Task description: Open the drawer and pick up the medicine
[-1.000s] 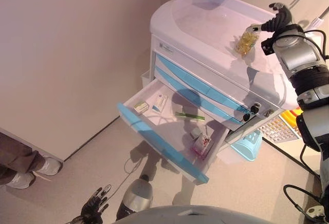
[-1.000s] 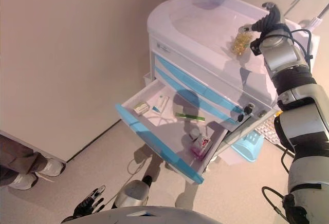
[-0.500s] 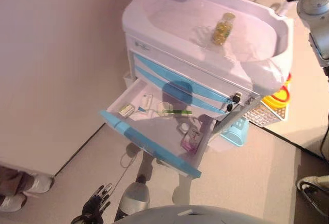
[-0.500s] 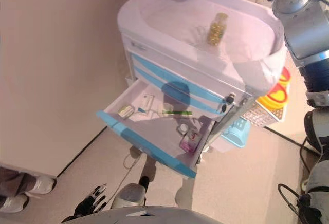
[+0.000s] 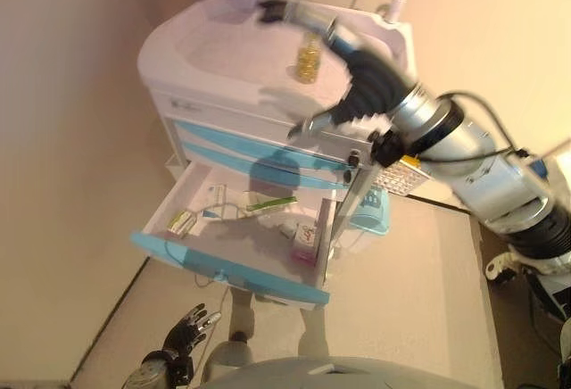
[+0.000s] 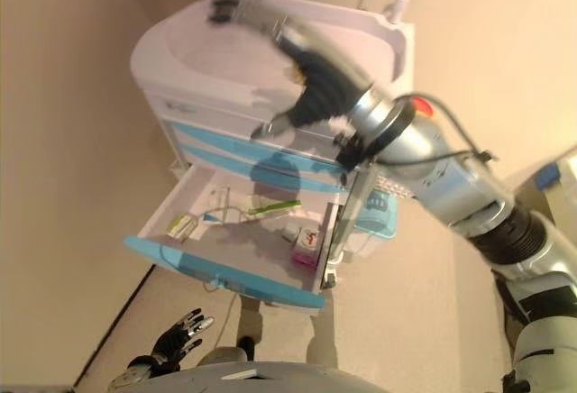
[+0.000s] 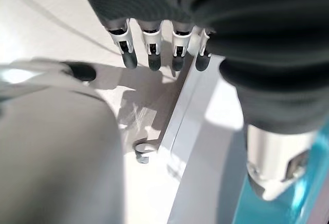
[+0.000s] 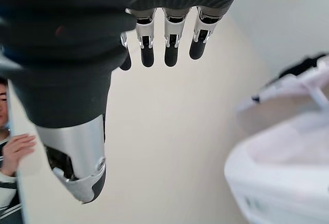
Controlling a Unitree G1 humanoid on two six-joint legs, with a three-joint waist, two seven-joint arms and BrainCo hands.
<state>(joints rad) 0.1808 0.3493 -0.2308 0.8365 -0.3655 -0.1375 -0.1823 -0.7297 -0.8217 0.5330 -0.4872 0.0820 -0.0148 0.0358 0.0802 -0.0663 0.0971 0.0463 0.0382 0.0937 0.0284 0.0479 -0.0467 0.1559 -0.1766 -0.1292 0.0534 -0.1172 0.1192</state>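
Observation:
A small medicine bottle of yellow capsules [image 5: 309,55] stands upright on the white top of the cart [image 5: 214,50]. The cart's lower drawer [image 5: 223,268] is pulled open, with a blue front. In it lie a small box [image 5: 181,221], a green strip [image 5: 272,202] and a pink packet [image 5: 306,244]. My right hand [image 5: 355,72] is open and blurred, held in the air in front of the cart top close to the bottle, holding nothing. Its straight fingers [image 8: 167,49] show in the right wrist view. My left hand [image 5: 183,337] hangs open and empty low by the floor, below the drawer.
A light blue basket [image 5: 373,212] hangs on the cart's right side. Two shut blue drawers [image 5: 241,153] sit above the open one. A wall runs along the left. A person's hand [image 8: 15,149] shows at the edge of the right wrist view.
The camera has shifted right. My right arm has swung from the cart's far right corner across in front of the cart top. The bottle still stands on the cart.

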